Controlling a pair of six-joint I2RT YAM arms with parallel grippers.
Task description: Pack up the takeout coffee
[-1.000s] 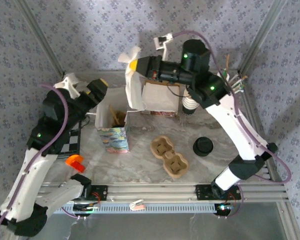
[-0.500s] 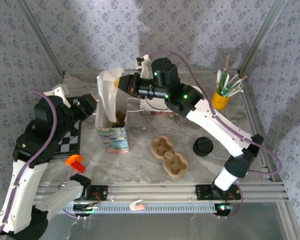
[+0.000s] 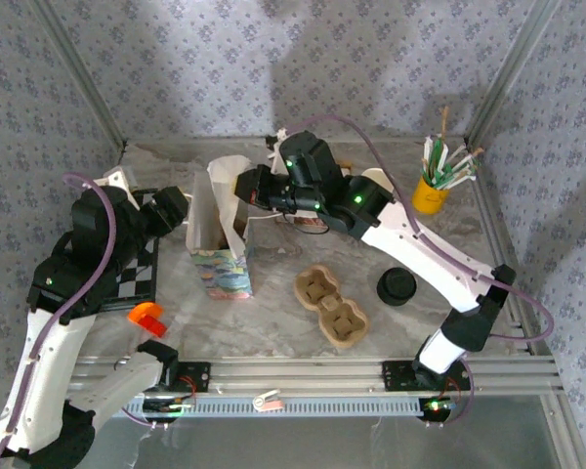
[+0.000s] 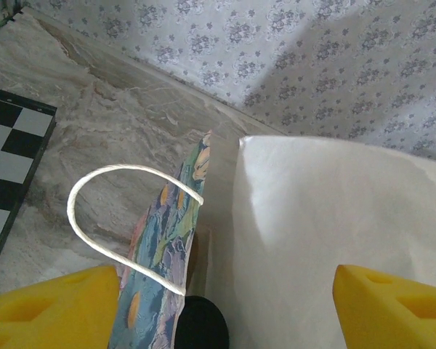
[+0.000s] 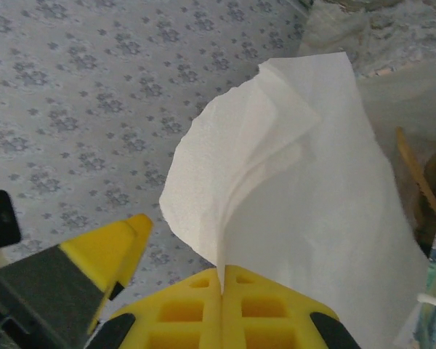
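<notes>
so, right gripper point(image 5: 221, 275): clamped on white paper sheet point(image 5: 305, 182) over patterned bag point(image 3: 223, 272)
left gripper point(image 4: 225, 309): fingers apart at the bag's rim
takeout coffee point(image 3: 397, 286): standing near cup tray point(image 3: 330, 306)

Blue-flowered wallpaper walls point(image 3: 156, 68) enclose what looks like a marble tabletop point(image 3: 273, 318).

The right pincer point(image 3: 240, 186), clamped on the white napkin point(image 3: 218, 195), has swung from behind the floral bag point(image 3: 223, 272) down over its open mouth. The left pincer point(image 3: 172, 205) has drawn back from the bag's left edge.
</notes>
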